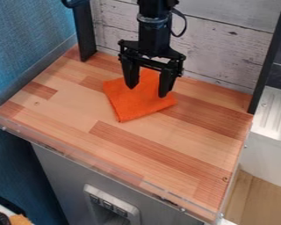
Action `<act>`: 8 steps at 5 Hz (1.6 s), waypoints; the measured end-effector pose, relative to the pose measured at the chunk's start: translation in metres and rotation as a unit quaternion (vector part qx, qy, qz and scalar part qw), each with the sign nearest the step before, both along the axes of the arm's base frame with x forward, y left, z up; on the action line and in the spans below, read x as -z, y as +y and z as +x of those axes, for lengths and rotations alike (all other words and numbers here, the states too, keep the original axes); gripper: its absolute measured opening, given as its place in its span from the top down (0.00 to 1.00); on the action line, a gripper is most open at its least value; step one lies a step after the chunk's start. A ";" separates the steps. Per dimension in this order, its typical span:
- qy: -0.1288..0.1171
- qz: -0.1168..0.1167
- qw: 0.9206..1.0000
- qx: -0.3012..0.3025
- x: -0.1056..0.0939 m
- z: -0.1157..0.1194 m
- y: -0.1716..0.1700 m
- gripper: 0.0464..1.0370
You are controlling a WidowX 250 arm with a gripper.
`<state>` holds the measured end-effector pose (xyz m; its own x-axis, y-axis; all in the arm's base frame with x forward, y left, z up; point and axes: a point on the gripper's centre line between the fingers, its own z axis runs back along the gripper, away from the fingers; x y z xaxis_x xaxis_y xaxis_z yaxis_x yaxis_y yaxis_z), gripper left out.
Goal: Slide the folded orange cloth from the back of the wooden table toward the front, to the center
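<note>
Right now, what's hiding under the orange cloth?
The orange cloth lies on the wooden tabletop, and wood shows past its edges. The cloth covers whatever else might be underneath, so I can't tell.

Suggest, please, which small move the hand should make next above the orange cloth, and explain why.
I would probably lower the hand slightly, with its fingers apart, towards the orange cloth. The hand points down, its fingers are open, and the cloth shows between and below their tips. I cannot tell if the tips already touch it, so go gently.
</note>
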<state>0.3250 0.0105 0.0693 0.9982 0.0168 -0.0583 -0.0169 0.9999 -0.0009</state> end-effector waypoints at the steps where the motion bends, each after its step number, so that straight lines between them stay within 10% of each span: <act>1: -0.001 -0.002 0.999 -0.032 0.003 0.001 0.000 0.04; 3: -0.017 0.002 0.985 -0.174 0.004 0.007 0.010 0.04; 6: -0.048 0.010 0.934 -0.353 0.006 0.014 0.023 0.09; 8: -0.045 0.020 0.904 -0.424 0.021 0.015 0.031 0.68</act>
